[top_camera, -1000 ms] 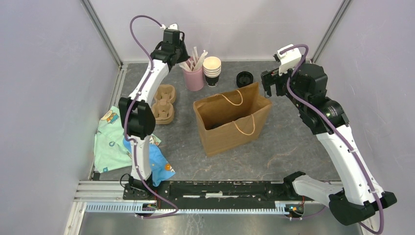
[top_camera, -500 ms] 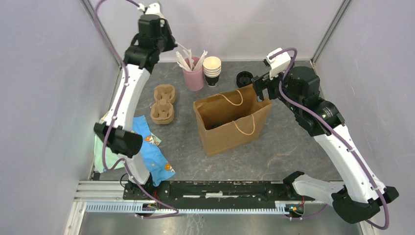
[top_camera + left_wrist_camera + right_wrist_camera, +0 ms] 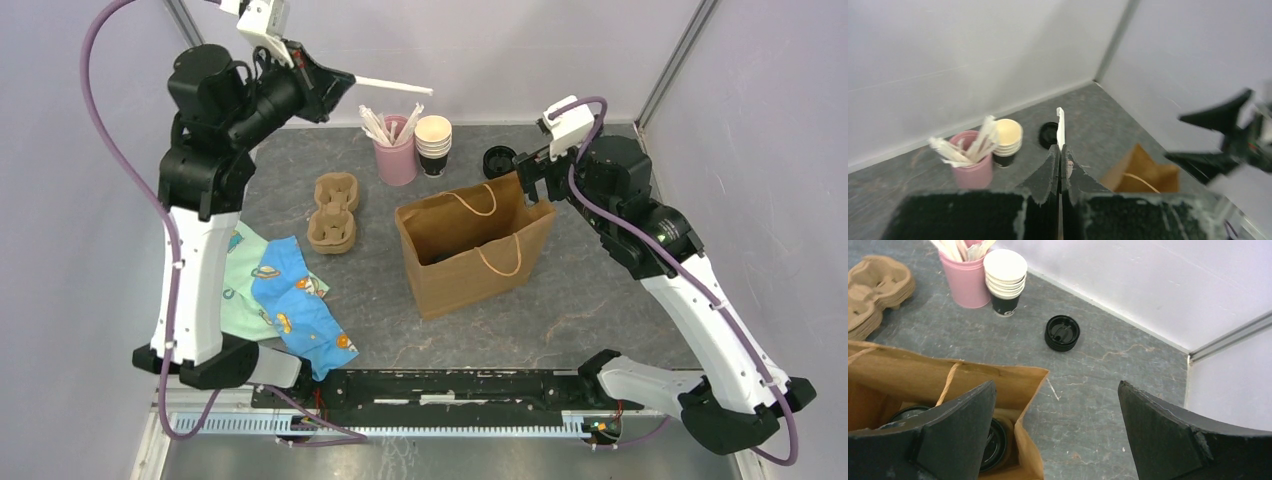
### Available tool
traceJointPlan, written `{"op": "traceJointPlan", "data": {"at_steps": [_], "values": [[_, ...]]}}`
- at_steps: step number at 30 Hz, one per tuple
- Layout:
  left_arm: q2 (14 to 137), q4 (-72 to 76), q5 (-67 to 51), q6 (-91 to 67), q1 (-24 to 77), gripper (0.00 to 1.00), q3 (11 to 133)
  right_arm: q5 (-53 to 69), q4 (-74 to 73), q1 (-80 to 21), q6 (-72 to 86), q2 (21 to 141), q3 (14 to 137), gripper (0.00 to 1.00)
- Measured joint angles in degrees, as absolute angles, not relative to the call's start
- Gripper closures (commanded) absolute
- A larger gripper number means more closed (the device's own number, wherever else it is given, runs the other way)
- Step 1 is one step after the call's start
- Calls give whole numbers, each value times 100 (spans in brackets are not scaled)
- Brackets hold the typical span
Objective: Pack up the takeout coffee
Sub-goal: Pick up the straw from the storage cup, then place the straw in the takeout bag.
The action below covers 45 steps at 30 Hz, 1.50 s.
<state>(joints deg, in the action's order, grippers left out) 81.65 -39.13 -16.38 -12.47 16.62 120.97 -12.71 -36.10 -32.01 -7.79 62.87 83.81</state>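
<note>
The takeout coffee shows as a black lid [image 3: 994, 442] low inside the open brown bag [image 3: 470, 270], partly hidden behind my right finger. The bag's corner also shows in the right wrist view [image 3: 1013, 375]. My right gripper [image 3: 533, 188] is open and empty, hovering over the bag's far right corner [image 3: 1057, 385]. My left gripper [image 3: 345, 76] is raised high at the back left, shut on a white stick [image 3: 395, 85] that points right above the pink cup. The stick [image 3: 1060, 125] juts out past the closed gripper [image 3: 1060, 150].
A pink cup [image 3: 396, 160] of white sticks, a stack of lidless cups [image 3: 433, 145] and a stack of black lids [image 3: 499, 160] stand behind the bag. Cardboard cup carriers [image 3: 333, 212] lie to its left. Patterned cloths [image 3: 290, 300] lie at the near left.
My left arm has risen and swung back to the left, lifting a white stick out of the pink cup. My right gripper shifted slightly left to the bag's corner, then held still.
</note>
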Motion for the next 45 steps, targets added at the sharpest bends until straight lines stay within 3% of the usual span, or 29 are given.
{"op": "traceJointPlan", "data": {"at_steps": [12,25,32,38,45], "values": [[6742,-4781,-3586,-1234,1664,98,11450,-1824,-2945,-3205,-690,5662,8182,2],[6239,-5415,-3789,-1234,1927,98,10173,-1798,-2921,-3205,-539,5839,8171,2],[6978,-5520,-3262,-1229,2248,98,10014,-1758,-2919,-3205,-443,5813,8138,2],[7544,-5336,-2322,-1221,3096,98,10016,-1745,-2928,-3205,-429,5763,8071,2],[7653,-4915,-1435,-915,3680,98,9998,-1806,-2926,-3205,-432,5653,7966,2]]}}
